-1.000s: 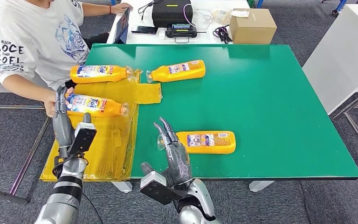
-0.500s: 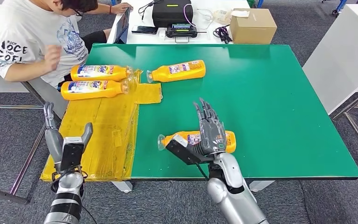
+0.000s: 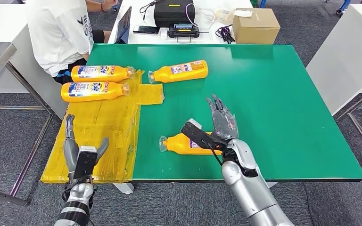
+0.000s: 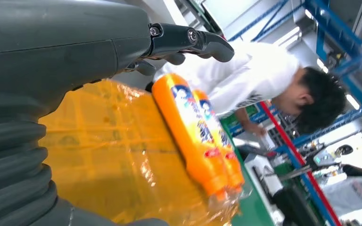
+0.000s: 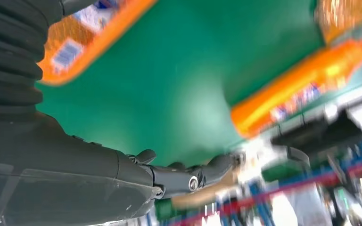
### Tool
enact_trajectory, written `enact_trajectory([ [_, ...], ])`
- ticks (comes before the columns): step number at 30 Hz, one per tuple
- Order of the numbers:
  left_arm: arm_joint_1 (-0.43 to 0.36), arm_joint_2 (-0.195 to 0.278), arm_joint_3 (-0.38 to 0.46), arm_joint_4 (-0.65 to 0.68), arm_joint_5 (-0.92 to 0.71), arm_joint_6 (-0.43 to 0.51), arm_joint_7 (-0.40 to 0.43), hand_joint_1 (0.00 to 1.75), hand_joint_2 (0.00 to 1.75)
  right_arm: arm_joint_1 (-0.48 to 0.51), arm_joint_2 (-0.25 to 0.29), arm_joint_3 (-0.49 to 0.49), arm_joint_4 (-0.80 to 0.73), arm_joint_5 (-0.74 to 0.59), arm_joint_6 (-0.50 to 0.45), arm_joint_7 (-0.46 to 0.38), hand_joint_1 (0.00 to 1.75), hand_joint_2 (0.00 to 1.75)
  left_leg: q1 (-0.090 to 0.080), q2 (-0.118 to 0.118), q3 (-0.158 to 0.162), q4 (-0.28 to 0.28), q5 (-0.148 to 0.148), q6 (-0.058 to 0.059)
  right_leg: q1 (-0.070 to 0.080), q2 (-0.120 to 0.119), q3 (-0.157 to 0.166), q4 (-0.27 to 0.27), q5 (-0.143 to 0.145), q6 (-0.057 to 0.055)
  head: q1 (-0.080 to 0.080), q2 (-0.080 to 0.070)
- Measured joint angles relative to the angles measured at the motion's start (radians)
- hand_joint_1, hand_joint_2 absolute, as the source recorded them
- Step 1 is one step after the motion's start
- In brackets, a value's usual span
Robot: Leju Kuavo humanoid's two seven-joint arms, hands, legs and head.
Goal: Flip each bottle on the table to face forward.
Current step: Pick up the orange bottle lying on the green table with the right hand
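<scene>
Four orange bottles lie on their sides. Two lie side by side on the yellow sheet (image 3: 108, 127), the farther bottle (image 3: 101, 73) and the nearer one (image 3: 94, 91), both with the blue label up; the left wrist view shows them as one pair (image 4: 193, 132). A third bottle (image 3: 179, 71) lies on the green table (image 3: 273, 94). The fourth bottle (image 3: 181, 145) lies near the front edge, its base end hidden by my right hand (image 3: 220, 126). That hand is over it with fingers stretched out, holding nothing. My left hand (image 3: 81, 153) hangs open by the sheet's front left edge.
A person in a white shirt (image 3: 59, 28) sits at the table's far left corner, turned away. Behind the green table, a white table carries a black case (image 3: 173, 13), a cardboard box (image 3: 255, 26) and cables. White furniture (image 3: 349, 52) stands to the right.
My right hand swung right and forward over the near bottle. My left hand came down a little near the bottle that now lies on the sheet. The person let go and turned away.
</scene>
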Motion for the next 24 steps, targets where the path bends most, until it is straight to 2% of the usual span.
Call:
enact_trajectory([
  [3,-0.004,0.001,-0.014,0.026,-0.011,0.000,0.000,0.00,1.75,-0.033,-0.007,0.000,0.083,-0.105,0.104,-0.036,0.00,1.75,0.000,0.000,0.000,0.000,0.000,0.000,0.000,0.000,0.000,0.000,0.000,0.000,0.000,0.000],
  [6,-0.013,0.004,-0.027,0.055,-0.027,0.000,0.000,0.00,1.75,-0.069,-0.019,0.005,0.176,-0.170,0.162,-0.069,0.00,1.75,0.000,-0.001,0.000,0.000,0.000,0.000,0.000,0.000,0.000,0.000,0.000,0.000,0.000,0.000],
  [13,-0.013,-0.003,-0.028,0.064,-0.248,0.000,0.000,0.00,1.75,-0.129,-0.071,0.061,0.271,-0.305,0.277,-0.095,0.00,1.75,0.000,-0.001,0.000,0.000,0.000,0.000,0.000,0.000,0.000,0.000,0.000,0.000,0.000,0.000],
  [24,-0.015,-0.016,-0.026,0.069,-0.268,0.001,0.000,0.00,1.75,-0.173,-0.160,0.159,0.288,-0.407,0.346,-0.091,0.00,1.75,0.000,-0.001,0.000,0.000,0.000,0.000,0.000,0.000,0.000,0.000,0.000,0.001,0.000,0.000],
])
